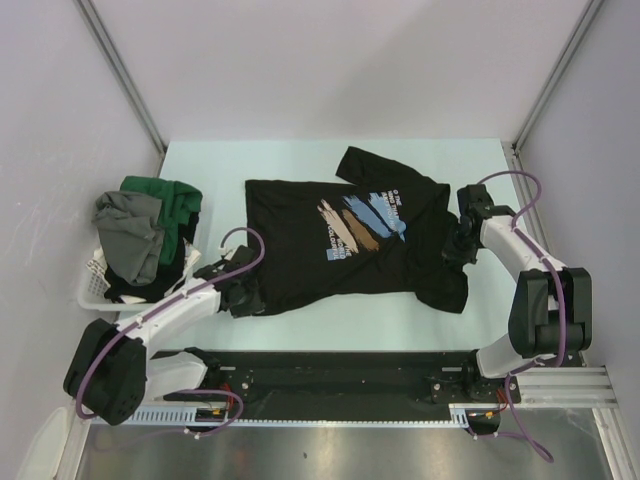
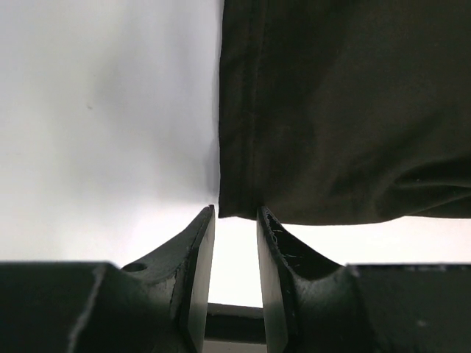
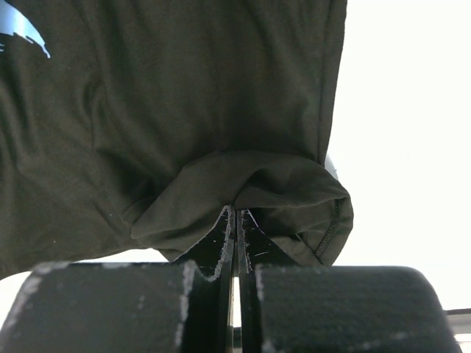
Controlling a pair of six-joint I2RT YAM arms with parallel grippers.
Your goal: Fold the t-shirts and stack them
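A black t-shirt (image 1: 300,240) with a blue, brown and white brushstroke print lies spread flat on the table's middle. My left gripper (image 1: 243,297) stands at its near left hem corner. In the left wrist view that gripper (image 2: 235,213) is open, and the shirt's corner (image 2: 331,110) lies just past the fingertips with nothing between them. My right gripper (image 1: 458,248) is at the shirt's right sleeve. In the right wrist view it (image 3: 237,211) is shut, with bunched black cloth (image 3: 243,184) pinched at its tips.
A white slatted basket (image 1: 92,290) stands at the left edge, piled with a dark green shirt (image 1: 165,195) and a grey one (image 1: 130,230). The arms' black base rail (image 1: 330,365) runs along the near edge. Walls and frame posts close in the table's back and sides.
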